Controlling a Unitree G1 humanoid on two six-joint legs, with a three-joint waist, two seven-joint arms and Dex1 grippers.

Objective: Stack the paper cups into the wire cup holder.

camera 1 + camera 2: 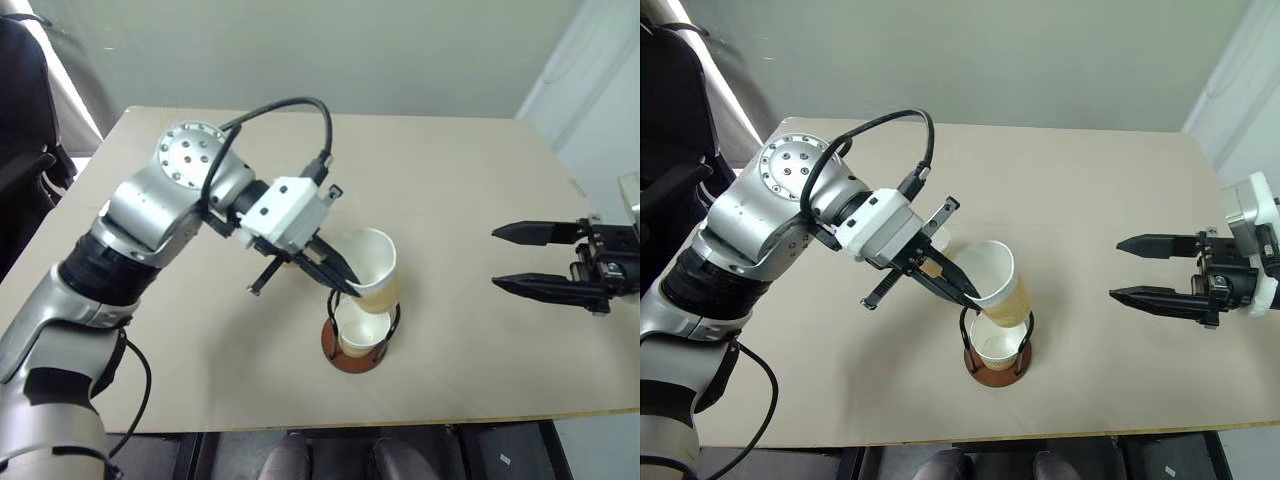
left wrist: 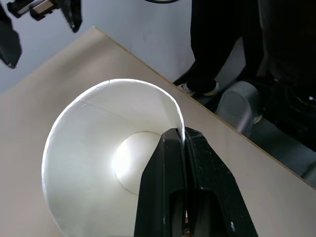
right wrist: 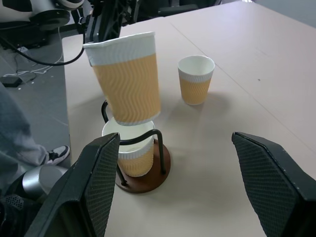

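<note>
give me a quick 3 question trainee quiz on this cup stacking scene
1. True or false: the left gripper is shut on the rim of a tapered yellow-tan paper cup.
2. Where is that held cup? A) lying on the beige table B) tilted just above a second cup that sits in the wire cup holder with the reddish-brown disc base C) between the right gripper's fingers
3. Fill in: the right gripper is ____ and holds nothing, and a third cup stands ____ on the table beyond the holder.

Key: 1 true; 2 B; 3 open, upright
</note>
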